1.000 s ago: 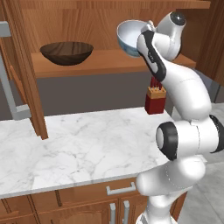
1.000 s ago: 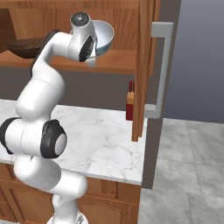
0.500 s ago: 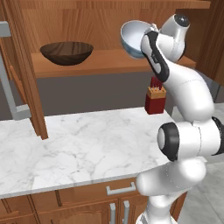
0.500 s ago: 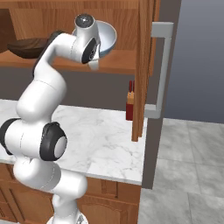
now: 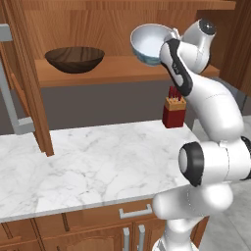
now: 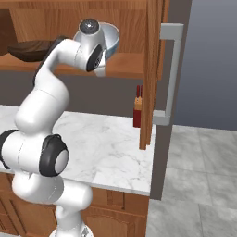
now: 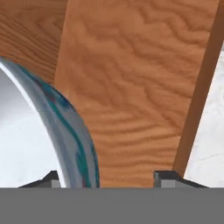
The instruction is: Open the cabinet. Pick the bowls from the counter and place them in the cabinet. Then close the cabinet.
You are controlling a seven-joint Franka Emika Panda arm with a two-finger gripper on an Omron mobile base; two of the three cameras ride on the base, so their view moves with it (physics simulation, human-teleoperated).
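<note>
Bowl number two, the white bowl (image 5: 151, 43) with the pale blue outside, sits tilted at the right end of the cabinet (image 5: 122, 73) shelf, its rim lying between the fingertips of the gripper (image 7: 105, 178). In the hand view the jaws stand apart, one tip inside the rim and one outside, with a clear gap to the outer tip, so the grip looks released rather than clamped. Judging by its look, the bowl is rigid, glazed and slick, light enough for a rim pinch but likely to chip or roll if it drops onto the wood; the rim wall is the only sensible place to take hold. Its tilt suggests it may not yet be resting flat on the shelf. The dark wooden bowl (image 5: 75, 59) rests upright well to its left on the same shelf. Both doors hang open, grey bar handles (image 6: 170, 74) outward. Below, the counter (image 5: 98, 162) carries a red box (image 5: 173, 111) near the back wall.
</note>
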